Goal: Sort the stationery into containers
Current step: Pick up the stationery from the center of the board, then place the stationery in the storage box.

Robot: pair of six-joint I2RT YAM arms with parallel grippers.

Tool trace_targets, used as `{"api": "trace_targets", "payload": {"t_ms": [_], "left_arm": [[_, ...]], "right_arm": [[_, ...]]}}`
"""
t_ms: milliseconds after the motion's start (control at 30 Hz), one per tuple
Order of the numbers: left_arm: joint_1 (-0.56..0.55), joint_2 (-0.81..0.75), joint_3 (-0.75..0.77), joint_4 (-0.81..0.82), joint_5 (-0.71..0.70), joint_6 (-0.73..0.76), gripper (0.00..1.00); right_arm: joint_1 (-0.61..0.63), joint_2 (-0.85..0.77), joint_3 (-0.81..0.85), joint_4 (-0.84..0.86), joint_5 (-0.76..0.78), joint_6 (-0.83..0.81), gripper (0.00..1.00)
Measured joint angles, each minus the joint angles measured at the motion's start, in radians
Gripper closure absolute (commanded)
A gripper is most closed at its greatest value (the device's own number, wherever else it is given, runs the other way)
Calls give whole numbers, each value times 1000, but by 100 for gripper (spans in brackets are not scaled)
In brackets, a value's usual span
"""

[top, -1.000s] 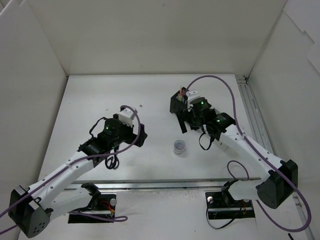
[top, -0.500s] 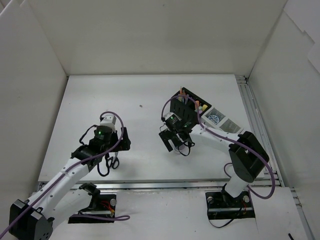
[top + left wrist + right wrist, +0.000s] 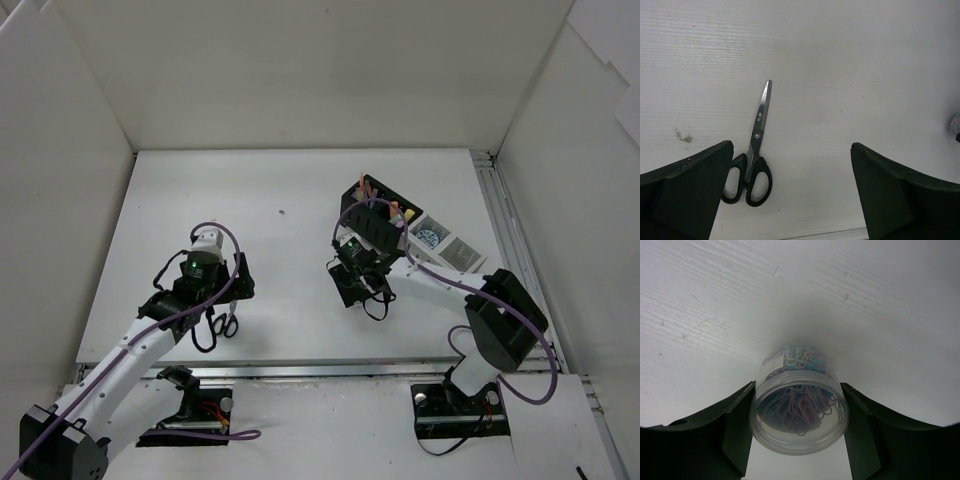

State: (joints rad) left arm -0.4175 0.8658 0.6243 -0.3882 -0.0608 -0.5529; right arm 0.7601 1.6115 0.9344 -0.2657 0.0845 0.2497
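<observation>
The black-handled scissors (image 3: pixel 752 155) lie closed on the table, blades pointing away from me; they also show in the top view (image 3: pixel 217 327). My left gripper (image 3: pixel 792 172) is open and hovers above the table just right of the handles (image 3: pixel 232 292). My right gripper (image 3: pixel 799 412) is shut on a clear round tub of coloured paper clips (image 3: pixel 799 415), one finger on each side. In the top view the right gripper (image 3: pixel 351 282) hides the tub. The black organizer (image 3: pixel 378 218) holds highlighters and pens. The white organizer (image 3: pixel 452 252) lies beside it.
A round blue-grey item (image 3: pixel 429 238) sits in the white organizer. A metal rail (image 3: pixel 505 235) runs along the table's right side and another along the front edge (image 3: pixel 330 368). White walls enclose the table on the left, back and right.
My right gripper came from the black organizer down to the tub and now grips it. My left arm drew back toward the near left, above the scissors.
</observation>
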Motion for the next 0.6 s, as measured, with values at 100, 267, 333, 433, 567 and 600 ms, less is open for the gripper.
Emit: {"api": "trace_targets", "payload": {"t_ms": [100,267,333,433,567,600], "left_arm": [[0,-3,0,0,0,0,1],[4,2,0,-1,4,1,1],[11,13,1,-6,5,1,1],[27,33,2,-28,6,0,0],[63,33,2,-54,11,-9,1],[74,30,2,-59,13,-12,1]], "right_arm": [[0,-59,-5,-3,19,8,62],[-55,-183,19,-12,60,-7,64],[-121,-218,58,-17,90,-17,65],[-216,-259,127,-29,137,-38,65],[-342,-291,202,-37,168,-72,64],[-377,-291,217,-37,169,-83,64]]}}
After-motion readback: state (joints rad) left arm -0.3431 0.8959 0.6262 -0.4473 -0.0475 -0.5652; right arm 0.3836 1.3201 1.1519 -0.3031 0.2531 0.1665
